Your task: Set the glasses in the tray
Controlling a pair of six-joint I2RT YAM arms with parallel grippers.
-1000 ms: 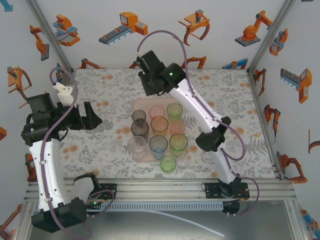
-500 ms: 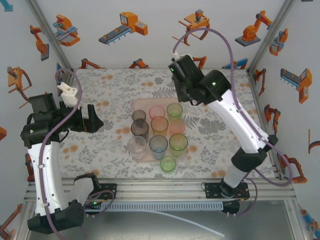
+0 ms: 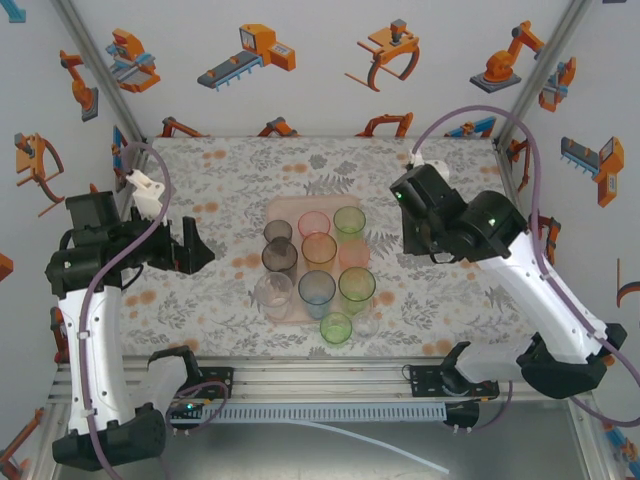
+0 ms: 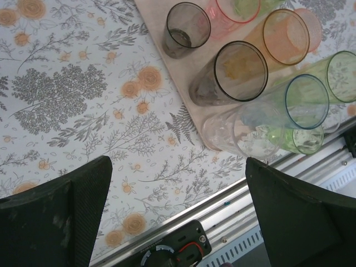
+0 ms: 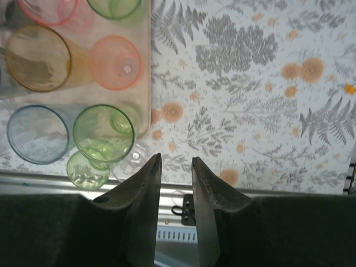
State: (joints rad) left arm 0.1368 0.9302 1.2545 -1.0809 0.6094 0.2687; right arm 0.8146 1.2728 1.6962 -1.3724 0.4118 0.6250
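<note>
Glasses [image 3: 319, 248], eleven; tray [image 3: 290, 210], one

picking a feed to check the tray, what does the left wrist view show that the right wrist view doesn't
Left wrist: left gripper wide open, the tall smoky tumbler and short smoky tumbler in full, tabletop left of the tray. Right wrist: right gripper, narrow empty gap, tabletop right of the tray. Both: the tray, blue tumbler, amber tumbler, and small green tumbler off the tray.
</note>
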